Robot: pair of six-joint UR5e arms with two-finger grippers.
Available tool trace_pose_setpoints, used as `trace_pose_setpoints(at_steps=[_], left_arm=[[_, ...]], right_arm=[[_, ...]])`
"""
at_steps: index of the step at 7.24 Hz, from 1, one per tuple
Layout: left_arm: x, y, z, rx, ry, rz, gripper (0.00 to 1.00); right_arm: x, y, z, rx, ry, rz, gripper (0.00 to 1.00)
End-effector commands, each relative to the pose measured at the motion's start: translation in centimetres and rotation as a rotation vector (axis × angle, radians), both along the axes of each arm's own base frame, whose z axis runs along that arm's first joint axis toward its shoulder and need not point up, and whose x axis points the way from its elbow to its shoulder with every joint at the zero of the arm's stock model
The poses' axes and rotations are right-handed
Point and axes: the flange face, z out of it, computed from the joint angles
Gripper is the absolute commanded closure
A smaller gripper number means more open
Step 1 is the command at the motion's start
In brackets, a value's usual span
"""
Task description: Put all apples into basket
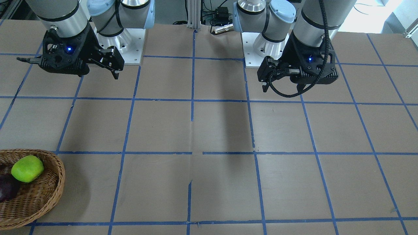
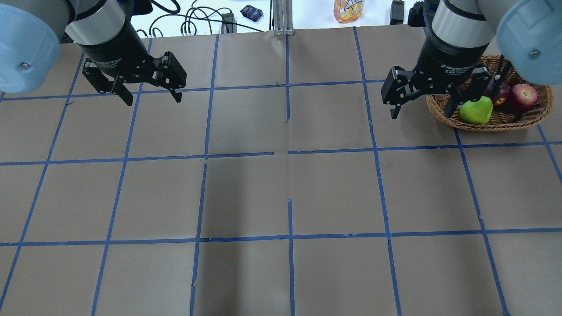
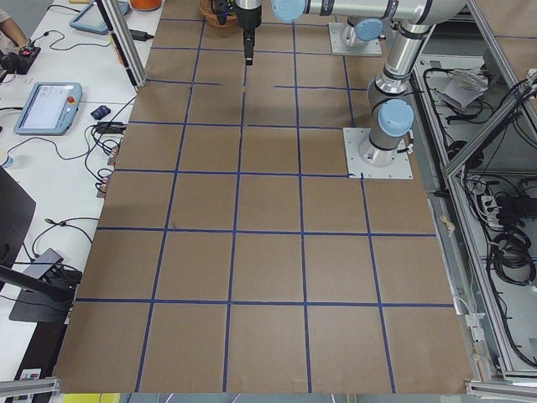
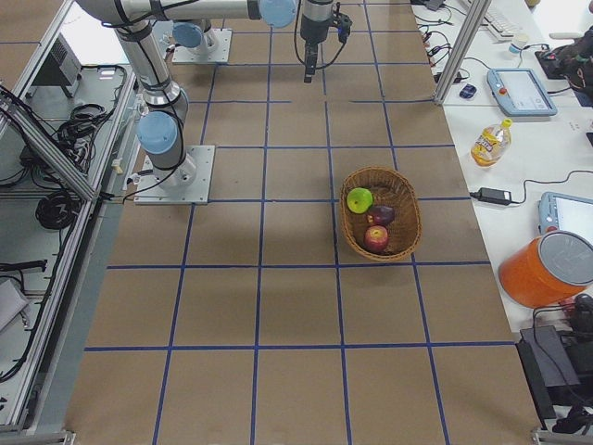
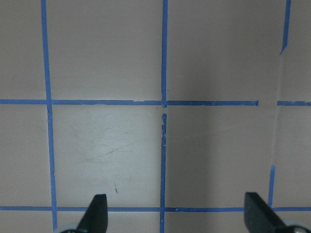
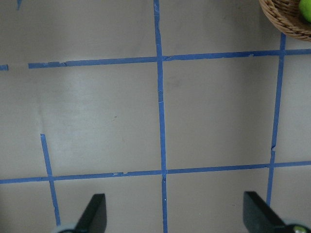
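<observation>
apples point(image 2: 475, 110) sit in basket point(image 2: 491, 126), apart from the empty wide-open right tool point(image 2: 420, 113); left tool point(image 2: 153, 100) likewise.

Even, bright light; soft central shadows; sharp focus

Brown table point(image 2: 333, 193), blue tape grid point(image 2: 290, 237); white side bench point(image 4: 556, 167) with teach pendant point(image 4: 519, 88); orange bucket point(image 4: 523, 273) nearby.

Basket point(image 2: 496, 126) sits on the tabletop point(image 2: 285, 197), all three apples point(image 4: 380, 214) in it, in a row: first apple point(image 2: 475, 110) at the end nearest the right gripper point(image 2: 420, 115), second apple point(image 2: 500, 94) in the middle, third apple point(image 2: 523, 96) at the far end. Right gripper hangs high up, away from the basket; left gripper point(image 2: 153, 101) well apart from it, across the tabletop
</observation>
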Motion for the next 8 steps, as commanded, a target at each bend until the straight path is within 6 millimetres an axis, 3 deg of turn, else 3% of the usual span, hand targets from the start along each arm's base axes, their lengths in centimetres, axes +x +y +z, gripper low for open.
trace_pose_setpoints(at_steps=[1,3,8], left_arm=[[-0.1,-0.1,0.1,-0.009,0.000,-0.002,0.00],[0.0,-0.2,0.1,-0.012,0.001,0.000,0.00],[0.1,-0.3,0.1,-0.015,0.001,0.000,0.00]], right_arm=[[-0.3,-0.3,-0.2,-0.008,-0.063,-0.023,0.00],[-2.3,-0.5,-0.3,0.014,-0.039,-0.060,0.00],[-2.6,0.1,1.0,-0.014,0.006,-0.061,0.00]])
